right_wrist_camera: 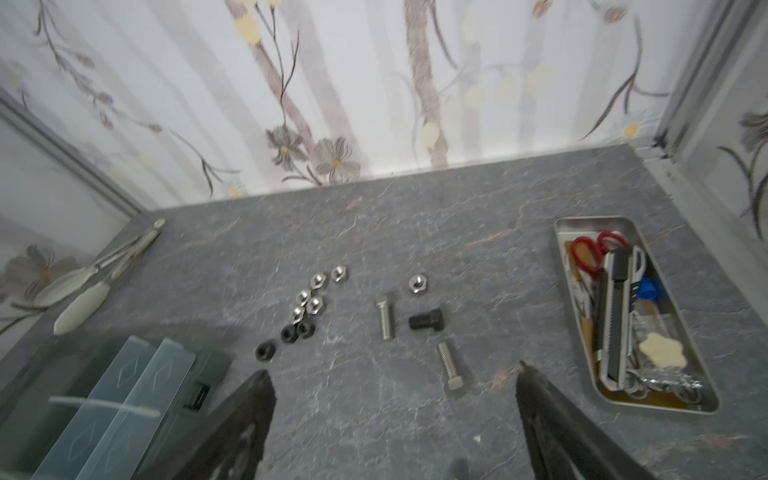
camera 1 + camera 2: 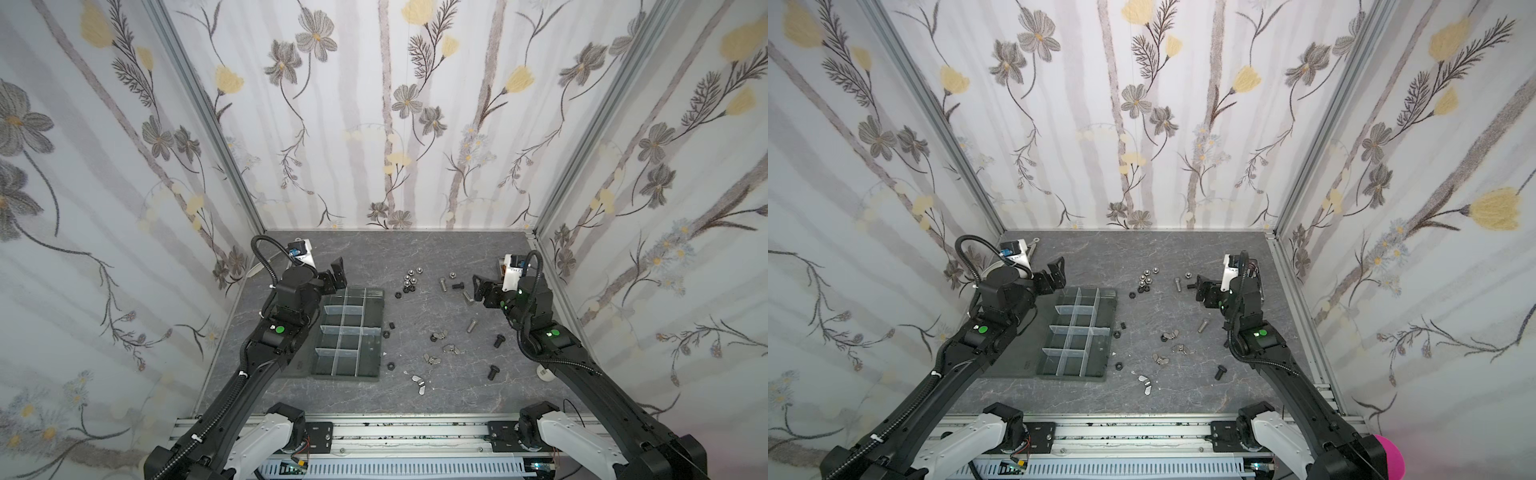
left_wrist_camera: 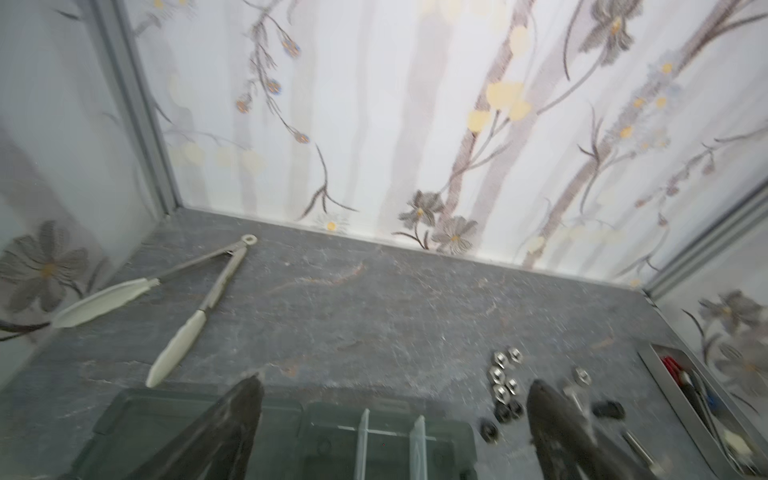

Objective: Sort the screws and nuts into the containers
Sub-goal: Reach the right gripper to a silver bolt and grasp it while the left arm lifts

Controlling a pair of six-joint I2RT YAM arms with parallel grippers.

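Left tool (image 2: 336,273): hovered above the far end of the organiser tray (image 2: 372,357), jaws spread wide, gripping nothing
Right tool (image 1: 392,370): hung over the bench (image 1: 478,216), jaws wide apart and holding nothing, with a silver screw (image 1: 451,365) lying just ahead of the fingertips
Containers (image 2: 351,320): sat left of mid-bench as cells parted by clear dividers (image 2: 332,309)
Screws (image 2: 471,324): lay loose on the bench, silver and black, right of the tray and well apart from the cells
Nuts (image 2: 409,279): clustered beyond the tray's far right corner; black ones lay just beside its right edge
Wing nuts (image 2: 453,349): lay scattered mid-bench
Tongs (image 3: 199,291): lay near the far left corner
Metal tray (image 1: 660,408): sat by the right wall, holding red-handled scissors (image 1: 598,245)
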